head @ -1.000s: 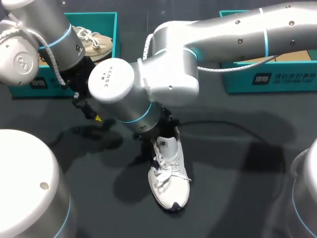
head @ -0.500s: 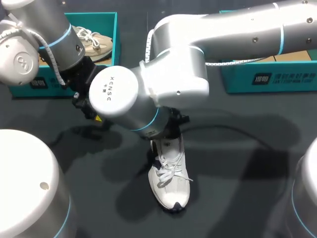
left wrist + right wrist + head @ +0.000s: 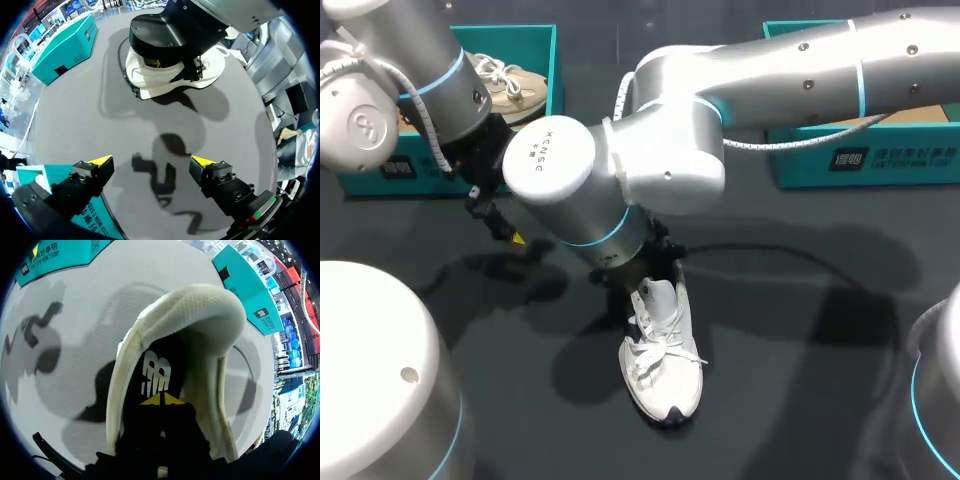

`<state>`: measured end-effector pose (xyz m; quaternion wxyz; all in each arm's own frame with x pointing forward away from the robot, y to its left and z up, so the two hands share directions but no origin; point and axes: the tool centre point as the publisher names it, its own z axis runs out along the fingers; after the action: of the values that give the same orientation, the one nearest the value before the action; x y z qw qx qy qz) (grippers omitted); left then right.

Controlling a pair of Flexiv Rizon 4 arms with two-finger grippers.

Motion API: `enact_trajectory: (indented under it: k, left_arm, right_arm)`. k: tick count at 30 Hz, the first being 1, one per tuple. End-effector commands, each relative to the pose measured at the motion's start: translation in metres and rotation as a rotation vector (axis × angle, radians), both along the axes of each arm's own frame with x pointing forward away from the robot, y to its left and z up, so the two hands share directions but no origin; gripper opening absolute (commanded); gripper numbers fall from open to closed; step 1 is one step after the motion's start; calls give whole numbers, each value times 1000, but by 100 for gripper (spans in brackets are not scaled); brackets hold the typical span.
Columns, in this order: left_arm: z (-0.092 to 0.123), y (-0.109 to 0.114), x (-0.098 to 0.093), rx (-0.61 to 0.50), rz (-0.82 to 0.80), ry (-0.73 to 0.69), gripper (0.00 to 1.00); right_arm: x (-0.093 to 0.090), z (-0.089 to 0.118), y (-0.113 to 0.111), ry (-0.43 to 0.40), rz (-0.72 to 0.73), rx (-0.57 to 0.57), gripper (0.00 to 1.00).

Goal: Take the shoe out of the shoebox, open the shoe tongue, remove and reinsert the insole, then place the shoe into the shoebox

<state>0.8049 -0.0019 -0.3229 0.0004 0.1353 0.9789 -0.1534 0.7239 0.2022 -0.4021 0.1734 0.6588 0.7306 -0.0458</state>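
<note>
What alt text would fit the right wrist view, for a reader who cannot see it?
The right hand, shut, sits inside the opening of a white shoe, over its dark inner lining. The shoe rests on the grey table, and a teal shoebox stands beyond it.

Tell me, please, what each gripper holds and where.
Left gripper: nothing. Right gripper is shut inside the shoe, over the insole; whether it grips cannot be told.

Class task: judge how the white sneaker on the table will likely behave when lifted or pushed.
The white sneaker probably feels light: its mesh upper looks thin and would likely flex. Its flat sole rests on the table, so a push should slide it, not tip it.
</note>
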Motion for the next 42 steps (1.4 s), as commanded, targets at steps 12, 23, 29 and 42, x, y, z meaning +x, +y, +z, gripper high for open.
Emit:
enact_trajectory:
  k: [12,23,29,42]
  left_arm:
    - [0,0,0,3,-1,-1,100]
    - [0,0,0,3,-1,-1,100]
    - [0,0,0,3,-1,-1,100]
    - [0,0,0,3,-1,-1,100]
  right_arm:
    - [-10,52,-5,-212,-226,186,0]
    - [6,34,18,-192,-143,234,0]
    - [13,13,21,-150,-132,252,0]
    - [-19,5,7,-61,-209,258,0]
